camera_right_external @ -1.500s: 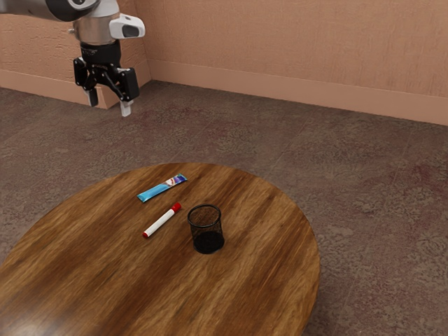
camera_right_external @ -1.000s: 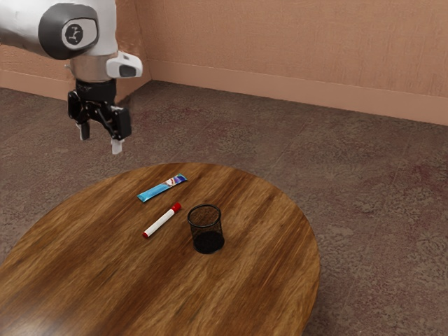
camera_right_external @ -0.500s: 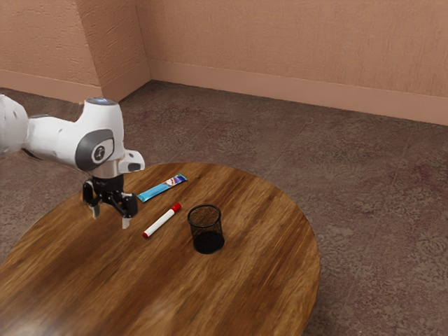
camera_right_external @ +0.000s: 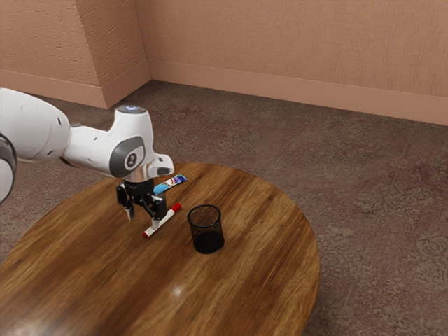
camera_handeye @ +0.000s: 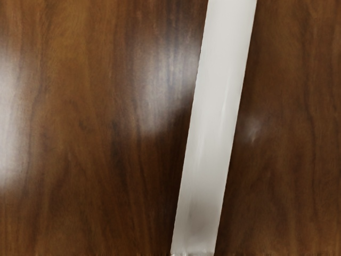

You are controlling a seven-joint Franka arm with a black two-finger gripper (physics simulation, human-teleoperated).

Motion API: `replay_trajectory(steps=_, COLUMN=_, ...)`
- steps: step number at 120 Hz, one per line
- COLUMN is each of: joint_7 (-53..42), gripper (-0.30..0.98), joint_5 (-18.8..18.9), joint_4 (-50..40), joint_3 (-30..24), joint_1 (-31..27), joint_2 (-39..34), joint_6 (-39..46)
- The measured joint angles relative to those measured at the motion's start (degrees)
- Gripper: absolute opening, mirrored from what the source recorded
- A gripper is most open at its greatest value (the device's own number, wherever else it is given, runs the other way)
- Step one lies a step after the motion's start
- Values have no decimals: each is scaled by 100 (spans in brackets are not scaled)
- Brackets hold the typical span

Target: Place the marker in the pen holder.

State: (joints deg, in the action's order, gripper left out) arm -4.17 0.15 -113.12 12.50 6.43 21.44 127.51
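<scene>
Although your gripper is down near the tabletop with its two fingers spread wide and nothing between them, it does not look centred on the marker. The finger on the exterior view's right stands over or right against the white barrel; you can't tell from here whether it touches. So the marker's middle lies toward the exterior view's right from the midpoint of your opening. It is flat on the table, its long axis slanting away toward the longer red end, and your finger line runs roughly across that axis, which should suit a side-to-side pinch. You would do well to ease the hand over until the barrel sits between the fingers; lowering as you are could press a fingertip onto it and roll it away. Farther out on that same side, the pen holder stands upright and near the marker, apart from it, so leave it room. The toothpaste tube lies beyond the hand, partly hidden, clear of the marker.
</scene>
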Motion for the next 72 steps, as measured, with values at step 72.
replay_trajectory(steps=72, joint_7=-947, gripper=34, joint_5=-340, joint_4=-395, joint_3=-163, joint_1=-73, joint_2=-112, joint_6=584)
